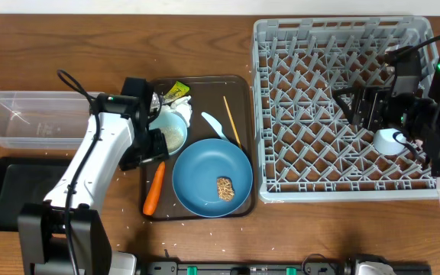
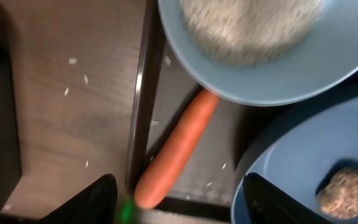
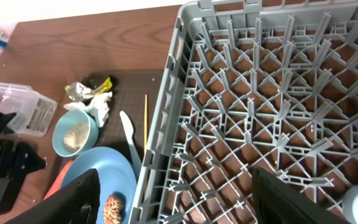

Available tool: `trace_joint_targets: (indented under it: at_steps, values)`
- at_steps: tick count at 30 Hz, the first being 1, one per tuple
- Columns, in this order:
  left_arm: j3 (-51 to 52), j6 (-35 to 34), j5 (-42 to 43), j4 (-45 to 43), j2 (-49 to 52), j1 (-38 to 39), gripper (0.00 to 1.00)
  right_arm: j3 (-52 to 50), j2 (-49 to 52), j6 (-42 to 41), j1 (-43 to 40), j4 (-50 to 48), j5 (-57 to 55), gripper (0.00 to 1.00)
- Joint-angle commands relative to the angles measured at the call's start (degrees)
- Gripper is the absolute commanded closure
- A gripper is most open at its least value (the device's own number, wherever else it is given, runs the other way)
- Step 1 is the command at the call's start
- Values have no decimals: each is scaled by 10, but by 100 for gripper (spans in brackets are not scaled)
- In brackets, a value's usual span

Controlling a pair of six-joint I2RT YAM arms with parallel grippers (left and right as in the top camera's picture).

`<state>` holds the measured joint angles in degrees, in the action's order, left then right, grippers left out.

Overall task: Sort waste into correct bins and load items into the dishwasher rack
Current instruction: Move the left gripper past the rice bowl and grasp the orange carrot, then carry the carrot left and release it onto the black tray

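inside the brown tray (image 1: 205, 78), along its near left side: orange carrot (image 1: 154, 188), lying lengthwise, far tip under the rim of the bowl. above that same near left edge of the brown tray: left tool (image 2: 185, 202), spread wide, grips nothing, one finger on each side of the carrot's near end. in the brown tray's near right part: large blue plate (image 1: 197, 164), flat, with the brown food chunk (image 1: 224, 188) resting on it. left of the brown tray, near side, on the bench (image 1: 52, 46): black tray (image 1: 6, 191) and loose rice grains (image 2: 72, 61). in the brown tray's middle left: pale blue bowl (image 1: 173, 131), upright, rice inside. in its middle right: pale blue knife (image 1: 215, 124), and just right of that the wooden chopsticks (image 1: 231, 121), pointing toward the far rim. left of the brown tray, farther back: clear tub (image 1: 21, 118). in the brown tray's far left corner, bunched together: white tissue (image 3: 98, 102), yellow wrapper (image 3: 101, 83), silver foil (image 3: 76, 91). right of the brown tray, just beside it: grey dishwasher rack (image 1: 342, 27). above the rack: right tool (image 3: 185, 199), spread wide, carries nothing. inside the rack, on the side away from the brown tray: light blue cup (image 1: 390, 141).
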<state>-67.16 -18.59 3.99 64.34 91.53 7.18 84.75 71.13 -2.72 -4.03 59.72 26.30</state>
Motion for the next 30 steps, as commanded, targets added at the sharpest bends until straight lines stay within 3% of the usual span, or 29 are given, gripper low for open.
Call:
trace_joint_targets:
  at_steps: [1,8,14,24,30]
  values:
    - [23,16,-12,14,3,-2,38,5,1,9,6,2,-4,29]
    - [105,17,-10,-49,3,-3,40,5,1,9,6,8,-11,28]
    - [148,62,39,-101,3,-2,42,5,1,9,6,8,-22,27]
    - [217,47,44,-160,3,-3,44,5,1,9,6,9,-22,26]
    - [219,33,44,-171,3,-3,57,5,1,9,6,10,-22,26]
